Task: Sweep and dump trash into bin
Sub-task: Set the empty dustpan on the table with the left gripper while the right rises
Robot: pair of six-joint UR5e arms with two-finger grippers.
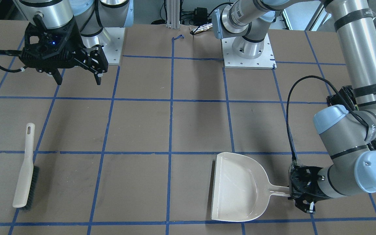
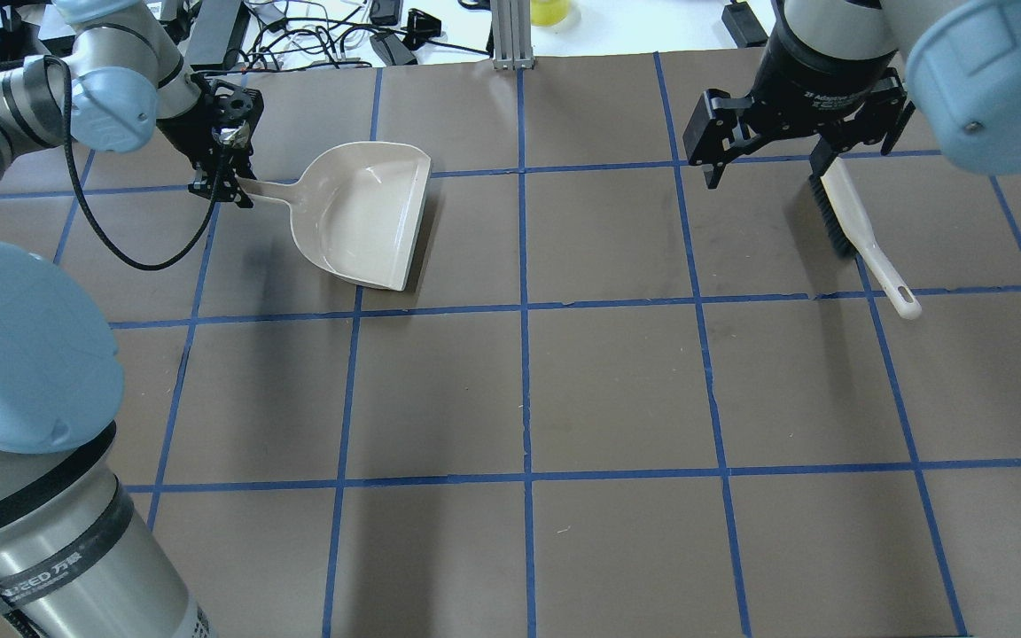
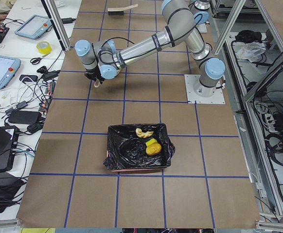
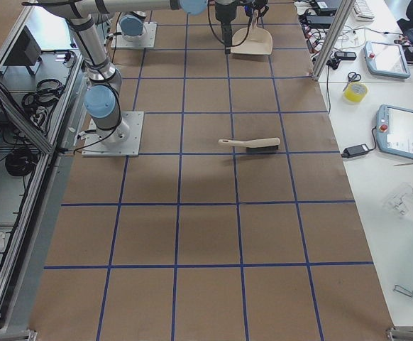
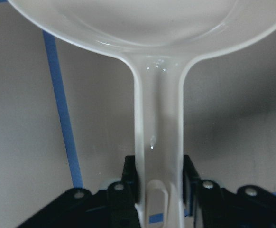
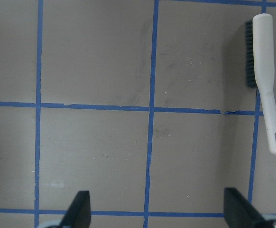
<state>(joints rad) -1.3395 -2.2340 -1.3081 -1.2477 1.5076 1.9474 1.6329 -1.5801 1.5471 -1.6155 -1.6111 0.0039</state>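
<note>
Tally was: 1 dustpan (image 1: pixel 237 186), 1 brush (image 1: pixel 24 169), 1 bin (image 3: pixel 119 145), 3 pieces of trash (image 3: pixel 152 148), 2 grippers (left gripper (image 5: pixel 159 180), right gripper (image 1: pixel 78 78)), 1 table (image 1: pixel 191 130).

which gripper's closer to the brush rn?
Right. The right gripper hangs open above the table, with the brush off to one side of it; the left gripper is across the table, closed on the dustpan handle.

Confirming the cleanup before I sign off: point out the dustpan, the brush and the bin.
dustpan (image 1: pixel 237 186): front-facing view, on the pan's flat floor.
brush (image 1: pixel 24 178): front-facing view, on the pale back beside the bristles.
bin (image 3: pixel 127 150): exterior left view, on bare black liner.
</note>
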